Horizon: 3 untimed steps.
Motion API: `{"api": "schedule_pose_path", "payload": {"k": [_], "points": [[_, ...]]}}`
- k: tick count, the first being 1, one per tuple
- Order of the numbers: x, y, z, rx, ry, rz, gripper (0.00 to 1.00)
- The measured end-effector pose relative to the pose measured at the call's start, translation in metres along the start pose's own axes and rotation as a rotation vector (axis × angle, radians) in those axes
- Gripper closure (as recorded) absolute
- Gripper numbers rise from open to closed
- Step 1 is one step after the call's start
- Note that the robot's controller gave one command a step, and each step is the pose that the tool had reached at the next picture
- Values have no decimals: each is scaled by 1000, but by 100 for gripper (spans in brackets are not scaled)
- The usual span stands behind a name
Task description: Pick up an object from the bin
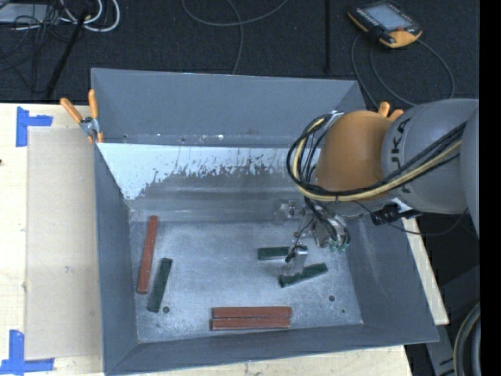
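My gripper (pixel 295 258) hangs low over the right middle of the bin floor, under the orange wrist cover. Just to its left lies a short dark green bar (pixel 272 252), pointing roughly left to right. A second dark green bar (pixel 306 275) lies slightly tilted right below the gripper, and the gripper's lower end appears to touch or overlap its left end. I see nothing held between the fingers.
Two long red-brown bars lie flat side by side near the bin's front wall. At the left, another red-brown bar (pixel 147 254) lies lengthwise beside a third dark green bar (pixel 160 284). The arm and its cables cover the bin's right rear corner.
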<state>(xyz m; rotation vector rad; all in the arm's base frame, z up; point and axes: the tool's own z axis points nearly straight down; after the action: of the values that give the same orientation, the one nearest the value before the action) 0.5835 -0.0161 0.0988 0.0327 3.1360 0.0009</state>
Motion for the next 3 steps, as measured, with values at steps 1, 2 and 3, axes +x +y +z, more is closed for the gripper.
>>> {"api": "schedule_pose_path", "payload": {"k": [1,2,3], "points": [[0,-13,29,0,10,39,0],[-2,-17,28,-1,6,-4,0],[-2,-15,28,0,5,20,0]]}}
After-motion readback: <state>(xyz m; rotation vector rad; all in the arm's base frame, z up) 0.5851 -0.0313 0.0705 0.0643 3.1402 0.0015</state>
